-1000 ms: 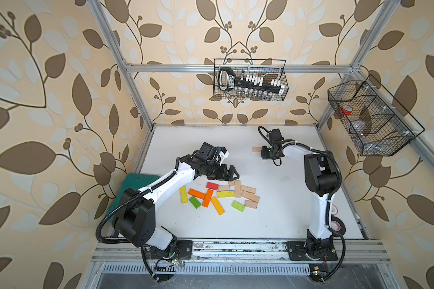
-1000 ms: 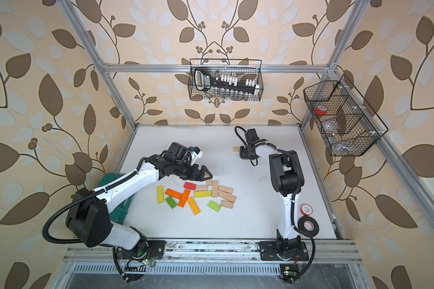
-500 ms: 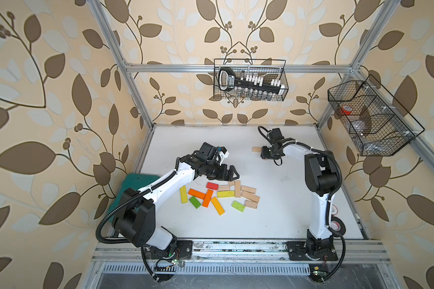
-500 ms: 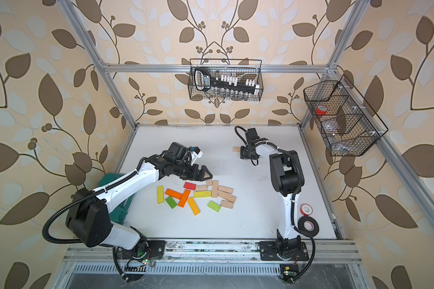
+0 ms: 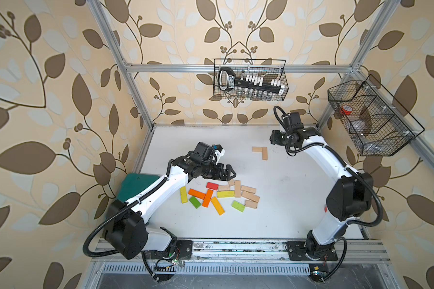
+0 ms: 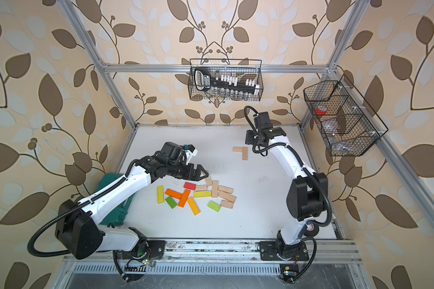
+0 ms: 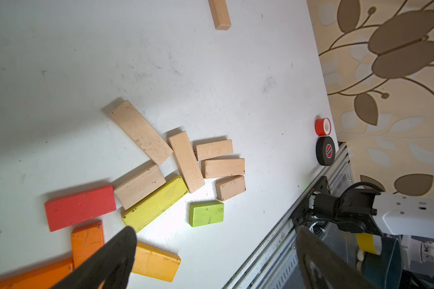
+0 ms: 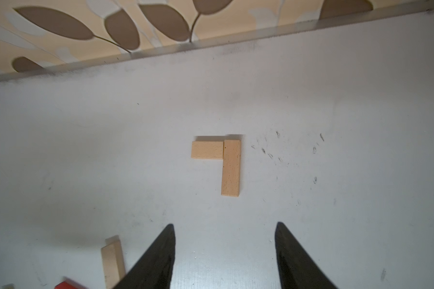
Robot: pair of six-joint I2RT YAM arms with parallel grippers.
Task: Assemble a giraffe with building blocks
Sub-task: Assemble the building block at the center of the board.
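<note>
We see a white worktop [image 5: 286,200] carrying everything. Behind the left gripper [image 5: 232,172], beneath its arm, a green case [image 5: 135,185] lies at the worktop's edge.

The left gripper is released, its jaws spread wide with nothing between them. It hangs over one edge of the pile [image 5: 223,195] of blocks. The pile lies flat just ahead of and below the gripper. In the left wrist view a yellow plank [image 7: 156,202] sits right beside one fingertip [image 7: 115,255], with a red plank [image 7: 79,207] and orange ones next to it. Pale planks lie farther ahead.

The right gripper [image 8: 224,225] is also released, jaws apart and empty, above the worktop. Ahead of it, clear of its tips, two pale blocks lie flat in an L. The short block [image 8: 207,149] is butted against the side of the long block [image 8: 231,167] at its far end.

Far ahead of the left gripper, a black tape roll [image 7: 325,151] and a red tape roll [image 7: 322,126] stand side by side at the worktop's edge.
</note>
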